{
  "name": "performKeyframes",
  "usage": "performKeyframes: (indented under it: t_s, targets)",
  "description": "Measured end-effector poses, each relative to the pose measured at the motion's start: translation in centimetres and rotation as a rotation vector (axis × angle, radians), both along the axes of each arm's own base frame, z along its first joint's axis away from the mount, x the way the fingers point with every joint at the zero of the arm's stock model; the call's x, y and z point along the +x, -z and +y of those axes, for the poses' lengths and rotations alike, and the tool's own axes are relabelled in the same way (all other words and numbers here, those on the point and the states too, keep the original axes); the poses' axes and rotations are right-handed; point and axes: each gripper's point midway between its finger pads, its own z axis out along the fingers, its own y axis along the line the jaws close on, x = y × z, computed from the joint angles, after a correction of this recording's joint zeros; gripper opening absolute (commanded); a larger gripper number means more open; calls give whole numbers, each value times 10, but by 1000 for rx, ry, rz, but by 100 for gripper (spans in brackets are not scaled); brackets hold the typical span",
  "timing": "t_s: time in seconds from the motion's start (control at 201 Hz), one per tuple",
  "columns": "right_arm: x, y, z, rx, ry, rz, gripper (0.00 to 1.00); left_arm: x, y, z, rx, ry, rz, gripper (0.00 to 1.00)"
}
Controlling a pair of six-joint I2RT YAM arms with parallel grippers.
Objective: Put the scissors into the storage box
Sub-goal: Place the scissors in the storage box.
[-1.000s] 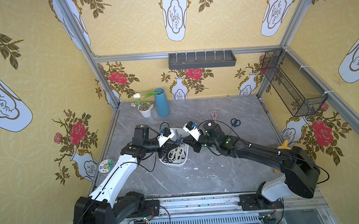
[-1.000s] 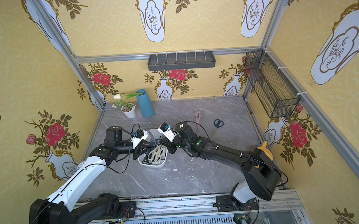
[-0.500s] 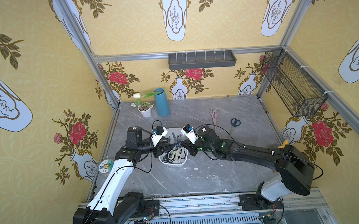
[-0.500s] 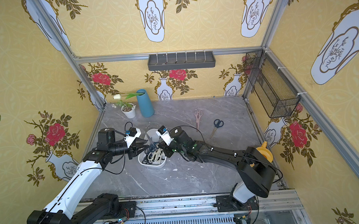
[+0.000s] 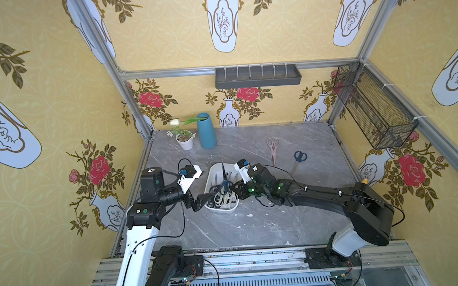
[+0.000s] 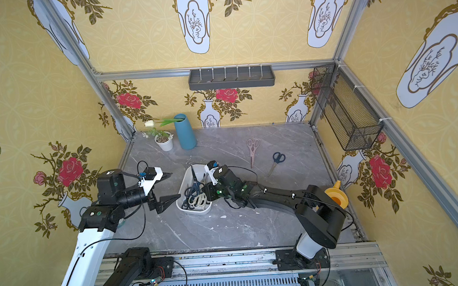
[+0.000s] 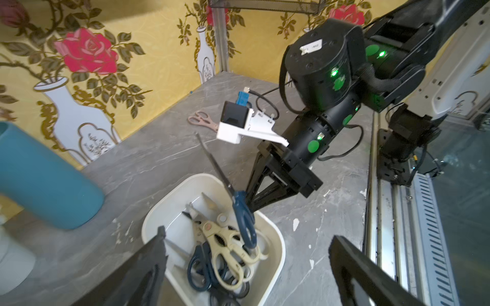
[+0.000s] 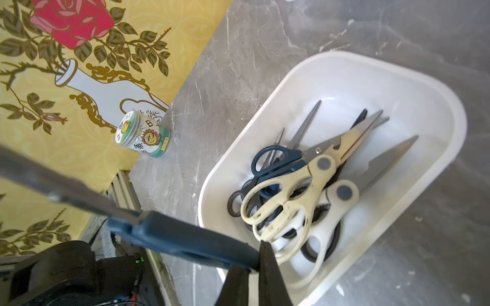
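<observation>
Now that my left claw (image 6: pixel 175 185) has sprung from pinched shut to fully wide and drawn back off the left side of the white storage box (image 5: pixel 222 209), the navy-handled scissors (image 7: pixel 240 209) hang from my right claw (image 7: pixel 249 202) alone, which stays clamped narrow on the handle end right over the box. A moment ago both claws met at that pair above the box. With the handover finished, I judge that all that remains for this pair is to lower or tip it down and release it. Its blades are closed and it stands steeply tilted. The handles are low, just above or against the cream-handled scissors (image 8: pixel 291 190) heaped in the box, though I cannot tell whether they touch. The tip is up, leaning toward the back wall. In both top views its long axis runs along the box's length, so laid flat it should fit with the tip toward the far end, the same way the pile lies. Two pairs are still out on the grey marble tabletop (image 5: pixel 254 228), well apart from the box on my right side: the pale pink scissors (image 5: pixel 273 149) and the blue-handled scissors (image 5: pixel 298 159). Both lie with handles toward the back wall and tips toward me.
</observation>
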Motion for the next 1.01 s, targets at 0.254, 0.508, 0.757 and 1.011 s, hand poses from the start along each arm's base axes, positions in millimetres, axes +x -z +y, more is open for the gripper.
performKeyframes:
  t_s: [0.254, 0.508, 0.757, 1.011]
  targets:
    - [-7, 10, 0, -53, 198, 328, 6, 17, 20, 55, 117, -350, 178, 100]
    - [-31, 32, 17, -200, 333, 656, 9, 26, 27, 82, 141, -552, 325, 100]
    - [-26, 50, 39, -288, 433, 736, 11, 38, 44, 85, 102, -612, 484, 100]
    - [-12, 84, 44, -394, 532, 749, 13, 37, 42, 86, 94, -625, 497, 100]
